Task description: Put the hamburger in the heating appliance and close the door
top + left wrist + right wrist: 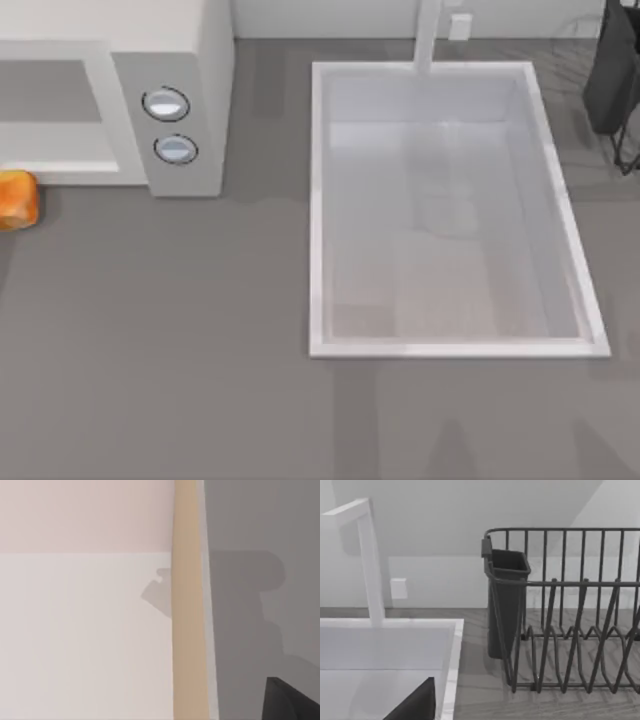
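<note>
Peeking into the left wrist view, a dark wedge of the left pincer (pixel 287 702) sits at the frame's corner, and I cannot tell whether it is spread or pressed together. Just beyond it lies grey surface (pixel 250 520) carrying a blocky shadow, then an upright tan strip (pixel 187 605), then a broad white panel (pixel 85 640) with a pinkish band above it; what that panel belongs to I cannot tell. A similar dark wedge of the right pincer (pixel 415 705) rises in the right wrist view over the sink (pixel 451 650), and its state cannot be told either. Past the sink's rim stand a white faucet (pixel 367 555), a small white wall plate (pixel 398 588) and a dark wire dish rack (pixel 570 630) with a dark cup (pixel 506 605) hung on its end nearest the sink. From above, the hamburger (pixel 17 199) lies on the surface at the far left edge, partly cut off, just in front of the microwave (pixel 205 60) and outside it. The microwave fills the back left corner, its side panel bearing two knobs (pixel 166 104), one behind the other. A greyish rectangle (pixel 50 90) shows on its front, and I cannot tell whether that is the door's window or the open cavity. The sink spans the surface's middle and right, well apart from the hamburger, and the rack stands at the back right corner.
</note>
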